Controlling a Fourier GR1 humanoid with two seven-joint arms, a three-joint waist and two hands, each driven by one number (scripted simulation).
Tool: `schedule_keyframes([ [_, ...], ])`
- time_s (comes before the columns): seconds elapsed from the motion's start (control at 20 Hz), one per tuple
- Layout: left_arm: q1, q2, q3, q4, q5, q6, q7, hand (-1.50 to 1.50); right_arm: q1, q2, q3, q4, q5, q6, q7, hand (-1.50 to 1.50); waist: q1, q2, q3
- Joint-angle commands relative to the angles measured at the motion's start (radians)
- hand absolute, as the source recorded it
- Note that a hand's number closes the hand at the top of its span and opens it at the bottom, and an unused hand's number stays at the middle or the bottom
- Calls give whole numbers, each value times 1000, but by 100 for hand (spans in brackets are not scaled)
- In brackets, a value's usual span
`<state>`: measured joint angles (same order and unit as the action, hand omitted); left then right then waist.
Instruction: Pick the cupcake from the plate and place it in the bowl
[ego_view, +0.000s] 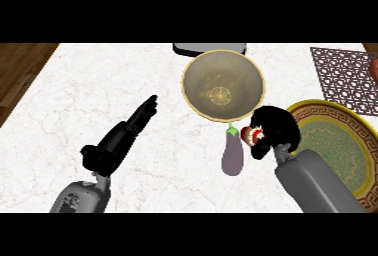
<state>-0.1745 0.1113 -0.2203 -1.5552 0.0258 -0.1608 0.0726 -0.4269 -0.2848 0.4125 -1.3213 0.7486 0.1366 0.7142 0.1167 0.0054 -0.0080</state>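
Observation:
The cupcake (255, 136) shows as a red and white patch inside my right hand (275, 127), whose fingers curl round it and hide most of it. That hand hangs between the bowl and the plate, just off the bowl's lower right rim. The bowl (193, 70) is round, olive-gold with a pale rim and a small medallion at its centre, and stands at the upper middle. The plate (347, 150), green with a gold patterned border, lies at the right edge, partly under my right forearm. My left hand (125, 132) rests open on the counter at the left, fingers straight and pointing up-right.
A purple eggplant (232, 156) lies on the marble counter just below the bowl, left of my right hand. A brown lattice trivet (343, 75) sits at the upper right. A dark object (208, 47) peeks out behind the bowl. Wooden floor shows at the far left.

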Motion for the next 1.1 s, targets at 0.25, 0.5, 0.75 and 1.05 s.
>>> schedule_keyframes([
  [0.25, -17, -11, 10, 27, -5, 10, 9, 0, -317, 280, 399, 22, 189, -64, 100, 150, -49, 0, 7],
  [0.5, -22, -14, 27, 23, -7, 25, 7, 0, -412, 283, 407, -81, 143, -288, 212, 150, -65, -4, 8],
  [0.75, 44, 10, 41, -11, -8, 19, -11, 0, -546, 284, 326, -37, 57, -395, 256, 150, -79, -4, 7],
  [1.05, 67, -13, 18, -10, -43, 26, -41, 0, -607, 285, 268, 186, 60, -436, 174, 150, -97, -3, 7],
])
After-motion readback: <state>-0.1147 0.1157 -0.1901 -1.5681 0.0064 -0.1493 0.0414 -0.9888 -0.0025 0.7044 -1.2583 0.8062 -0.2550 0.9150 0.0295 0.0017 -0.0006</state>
